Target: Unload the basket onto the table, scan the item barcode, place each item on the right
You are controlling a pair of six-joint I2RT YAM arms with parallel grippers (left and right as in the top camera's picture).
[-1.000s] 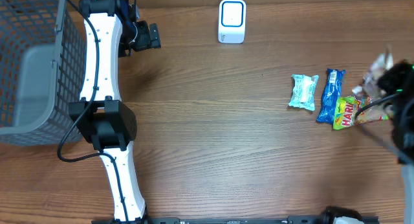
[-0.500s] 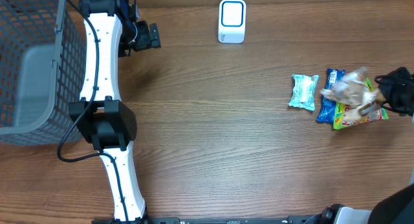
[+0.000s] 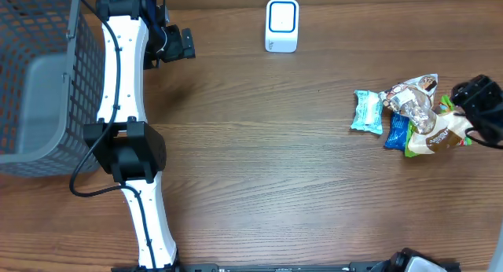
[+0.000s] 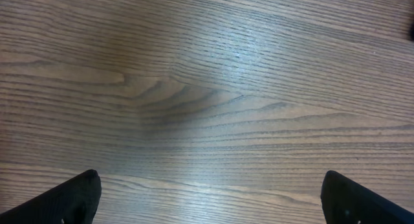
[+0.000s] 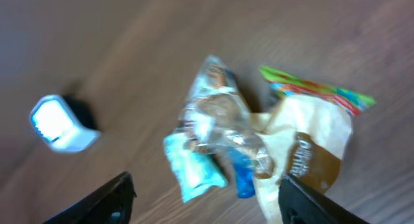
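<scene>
A heap of snack packets lies on the wooden table (image 3: 259,170), well apart from the barcode scanner (image 3: 281,24), on the scanner's right-arm side and nearer the robot's base. On top of the heap sits a clear snack packet (image 3: 413,99), crumpled and glinting. It rests across a blue packet (image 3: 398,130) and touches a beige pouch (image 3: 436,138), with a teal packet (image 3: 368,111) on the side toward the scanner and a green gummy bag (image 5: 317,91) peeking out behind the pouch.

The right gripper (image 5: 206,185) hangs above this heap on the side away from the scanner, its jaws spread wide and nothing between them. The left gripper (image 4: 210,185), on the scanner's other side toward the grey basket (image 3: 47,83), is fully spread over bare wood and also empty.

The clear packet looks like the one to scan, and it should be very light. Its film is thin, soft and slick, so it is likely to buckle and slide rather than hold its shape, and the contents could crush under a hard pinch. A crimped end seal, where the film is doubled and flat, looks like the surest place to take hold, and it would let the body hang free to face the scanner. No barcode can be made out in either view, so which face to present cannot be told. Glare off the wrinkled film may hinder the read.
</scene>
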